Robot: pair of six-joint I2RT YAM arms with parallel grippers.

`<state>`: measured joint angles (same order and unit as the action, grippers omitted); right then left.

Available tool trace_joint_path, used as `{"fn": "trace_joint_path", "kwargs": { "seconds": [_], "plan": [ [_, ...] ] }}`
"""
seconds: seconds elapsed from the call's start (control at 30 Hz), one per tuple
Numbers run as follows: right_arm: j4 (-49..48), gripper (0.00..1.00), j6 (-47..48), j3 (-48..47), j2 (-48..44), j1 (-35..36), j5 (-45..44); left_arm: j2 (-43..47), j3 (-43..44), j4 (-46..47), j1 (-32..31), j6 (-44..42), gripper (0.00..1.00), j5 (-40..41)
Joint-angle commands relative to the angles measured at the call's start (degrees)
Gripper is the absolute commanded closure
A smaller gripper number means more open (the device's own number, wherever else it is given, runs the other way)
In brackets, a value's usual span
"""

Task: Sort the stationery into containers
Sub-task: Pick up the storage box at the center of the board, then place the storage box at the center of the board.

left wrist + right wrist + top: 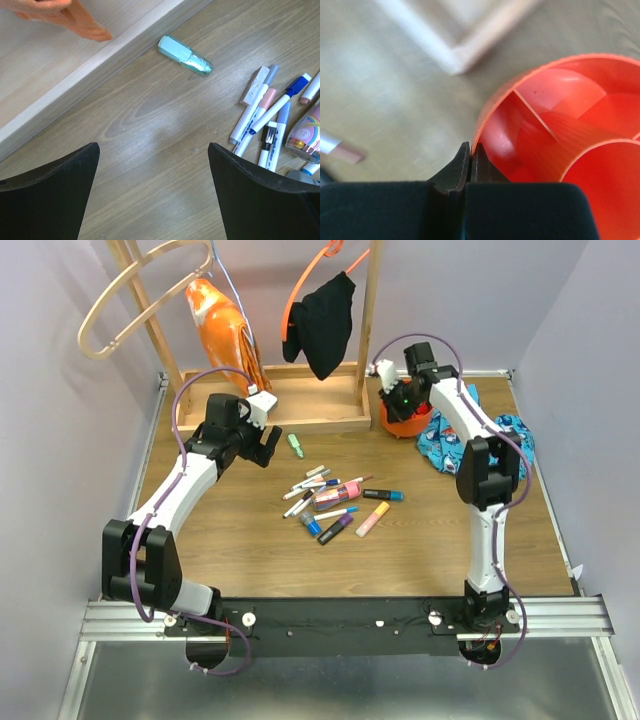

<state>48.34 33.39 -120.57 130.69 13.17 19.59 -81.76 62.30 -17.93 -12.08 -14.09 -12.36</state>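
"How's the left arm (178,488) sitting?"

"Folded at the elbow near its base, forearm angled forward and inward. The left claw (268,445) points down, its fingers (55,197) spread wide apart."

"And the right arm (482,455)?"

"Stretched far forward, wrist bent down and inward at the top. The right claw (471,156) has its tips pressed together."

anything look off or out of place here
The pens and markers lie in a jumbled heap mid-table, not in the orange tub, whose visible compartments are empty. A small green item lies alone by the wooden tray base. A blue patterned cloth sits crumpled beside the tub.
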Motion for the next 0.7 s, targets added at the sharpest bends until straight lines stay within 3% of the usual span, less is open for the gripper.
{"fn": "trace_joint_path", "kwargs": {
  "seconds": [0.0,0.2,0.67],
  "plan": [
    [2.98,0.99,11.59,7.8,-11.85,6.06,5.1,0.63,-1.48,0.71,-0.05,0.11,0.01,-0.73],
    [3.08,0.99,13.9,16.33,-15.29,11.08,4.49,0.02,-0.87,0.8,-0.05,-0.94,0.01,-2.05],
    [2.64,0.99,13.28,23.71,-18.62,11.62,0.8,1.86,-2.62,-0.79,-0.05,-1.56,0.01,-4.25]
  ]
}}
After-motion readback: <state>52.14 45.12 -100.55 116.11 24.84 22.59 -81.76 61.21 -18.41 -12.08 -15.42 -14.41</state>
